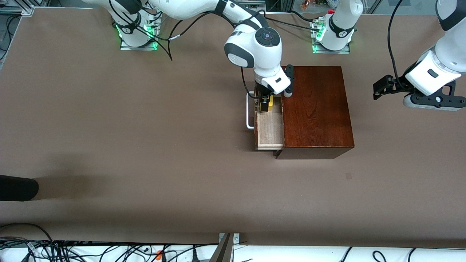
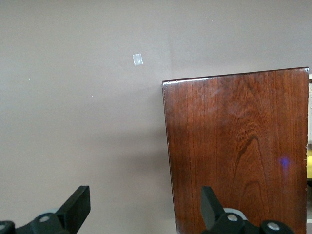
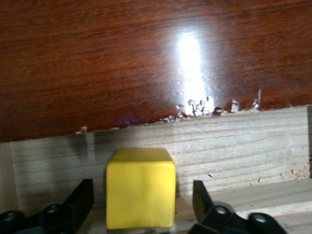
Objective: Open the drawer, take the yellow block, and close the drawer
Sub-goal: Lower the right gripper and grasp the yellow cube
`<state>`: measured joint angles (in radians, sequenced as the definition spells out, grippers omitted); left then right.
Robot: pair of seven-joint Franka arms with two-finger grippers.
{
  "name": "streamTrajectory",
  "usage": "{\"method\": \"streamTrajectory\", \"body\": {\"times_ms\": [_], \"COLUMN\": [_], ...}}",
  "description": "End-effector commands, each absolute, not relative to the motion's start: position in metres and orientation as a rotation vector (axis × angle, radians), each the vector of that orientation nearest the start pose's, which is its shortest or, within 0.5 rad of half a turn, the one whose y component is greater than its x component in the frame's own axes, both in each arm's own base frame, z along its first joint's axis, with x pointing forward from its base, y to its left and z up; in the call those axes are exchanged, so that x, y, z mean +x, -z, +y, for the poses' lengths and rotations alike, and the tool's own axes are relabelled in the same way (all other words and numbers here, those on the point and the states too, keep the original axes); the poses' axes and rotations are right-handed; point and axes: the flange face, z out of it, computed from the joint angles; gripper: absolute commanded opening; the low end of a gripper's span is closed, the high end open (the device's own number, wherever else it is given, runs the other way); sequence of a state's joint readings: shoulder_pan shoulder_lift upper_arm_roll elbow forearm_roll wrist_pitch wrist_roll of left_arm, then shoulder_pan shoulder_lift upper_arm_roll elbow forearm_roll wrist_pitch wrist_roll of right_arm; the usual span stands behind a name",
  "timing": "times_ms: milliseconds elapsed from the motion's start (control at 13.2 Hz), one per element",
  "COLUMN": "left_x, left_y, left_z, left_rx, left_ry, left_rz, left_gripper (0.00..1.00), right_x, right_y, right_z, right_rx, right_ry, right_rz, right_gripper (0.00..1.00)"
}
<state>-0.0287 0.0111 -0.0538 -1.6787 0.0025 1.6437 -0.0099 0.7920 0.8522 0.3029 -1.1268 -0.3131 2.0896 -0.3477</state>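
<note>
Brown table (image 1: 145,145): small bright yellow cube (image 3: 140,194) sits in open pale-wood drawer (image 1: 270,131) of dark reddish-brown wooden box (image 1: 316,109), between right gripper (image 3: 141,204) spread fingers, not touching. Left gripper (image 2: 146,207) spread, waits over table's left-arm end.

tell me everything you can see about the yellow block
The yellow block is a small bright yellow cube with smooth plain faces and slightly rounded edges. It sits upright on the pale wood floor of the open drawer, at the end farther from the front camera, close to the dark wooden box. The right hand is down in the drawer with a finger on each side of it, gaps showing, so it is not yet gripped.
</note>
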Motion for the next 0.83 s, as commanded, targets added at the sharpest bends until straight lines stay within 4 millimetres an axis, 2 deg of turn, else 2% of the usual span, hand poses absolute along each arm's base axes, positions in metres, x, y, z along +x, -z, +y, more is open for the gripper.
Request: {"method": "streamTrajectory", "body": {"times_ms": [0, 152, 228, 304, 455, 531, 759], "left_x": [0.552, 0.552, 0.552, 0.552, 0.551, 0.549, 0.547], "left_y": [-0.58, -0.579, -0.579, -0.579, -0.579, -0.577, -0.576], "left_z": [-0.046, -0.045, -0.045, -0.046, -0.046, -0.045, -0.044], "left_rx": [-3.127, -3.126, -3.128, -3.126, -3.127, -3.127, -3.126], "left_ry": [-0.071, -0.085, -0.086, -0.086, -0.093, -0.119, -0.143], "left_rz": [0.114, 0.112, 0.111, 0.111, 0.104, 0.09, 0.092], "left_gripper": [1.0, 1.0, 1.0, 1.0, 1.0, 1.0, 1.0], "right_x": [0.435, 0.436, 0.436, 0.438, 0.438, 0.439, 0.446], "right_y": [-0.323, -0.323, -0.325, -0.333, -0.351, -0.366, -0.439], "right_z": [0.652, 0.651, 0.651, 0.651, 0.65, 0.648, 0.633], "right_rx": [-2.353, -2.357, -2.36, -2.369, -2.402, -2.419, -2.441], "right_ry": [0.278, 0.279, 0.276, 0.285, 0.244, 0.222, 0.217], "right_rz": [-2.096, -2.096, -2.092, -2.079, -2.047, -2.024, -1.892], "right_gripper": [0.5, 0.26, 0.17, 0.13, 0.12, 0.12, 0.13]}}
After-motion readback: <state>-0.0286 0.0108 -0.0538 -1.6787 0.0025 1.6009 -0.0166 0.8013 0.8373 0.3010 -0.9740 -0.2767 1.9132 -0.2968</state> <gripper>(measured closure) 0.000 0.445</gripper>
